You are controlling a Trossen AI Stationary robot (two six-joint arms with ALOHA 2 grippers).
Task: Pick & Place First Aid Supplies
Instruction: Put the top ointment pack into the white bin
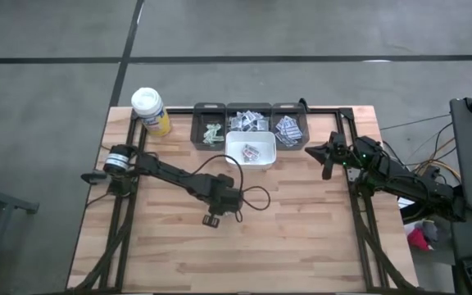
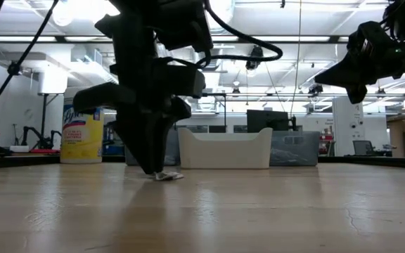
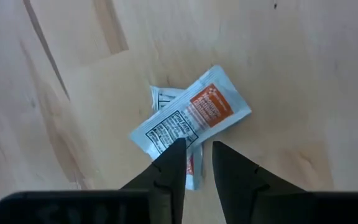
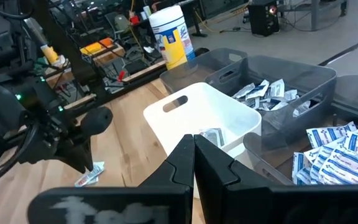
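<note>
Left end effector [image 3: 196, 163], fingers slightly parted, is pressing 2 packets [image 3: 191, 115] lying on wooden surface [image 3: 303, 74]; grip unclear.

Two flat paper packets [image 3: 188, 118] are lying overlapped on the bare desk, the upper one white-grey with an orange-red panel, tilted; more packets are sitting in the white bin [image 1: 251, 152]; others are piling in the three grey bins [image 1: 249, 121] behind it.
</note>
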